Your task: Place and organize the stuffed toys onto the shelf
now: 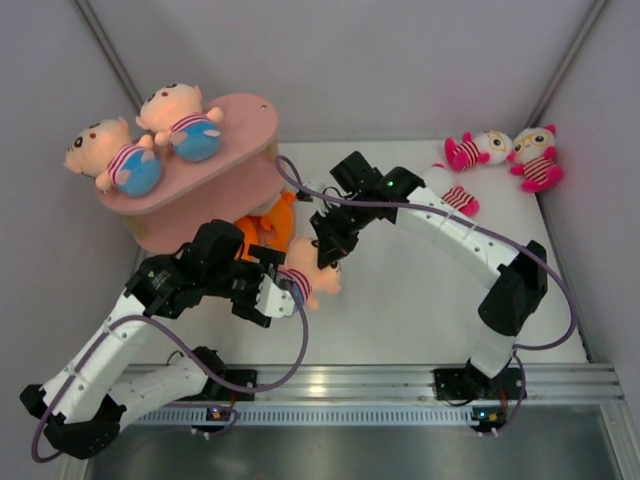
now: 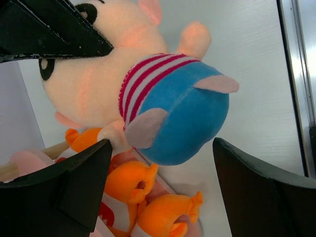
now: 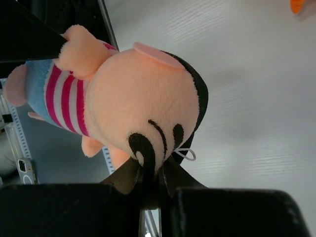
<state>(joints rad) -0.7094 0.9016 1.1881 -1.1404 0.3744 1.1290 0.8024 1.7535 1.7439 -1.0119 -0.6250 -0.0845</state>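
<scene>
Here the worktop (image 1: 400,300) carries the pink shelf (image 1: 250,115) at far left, two boy dolls (image 1: 180,122) atop it. The right claw (image 3: 148,173) pinches a third boy doll (image 3: 143,108) by the head (beside the shelf); the left claw (image 2: 162,145) gapes wide around its pants.

Left end effector (image 2: 162,144) spread, right (image 3: 151,173) clamped

I'm looking at two arms, the left arm (image 1: 95,358) and the right arm (image 1: 450,225), both wearing smooth white shells that are alternating with chunky black joint housings. A purple-grey cable (image 1: 303,340) is running along each one. A small green light (image 1: 388,184) is glowing on the right wrist. The fingers (image 2: 64,192) are showing as matte black wedges, their edges lightly scuffed.
</scene>
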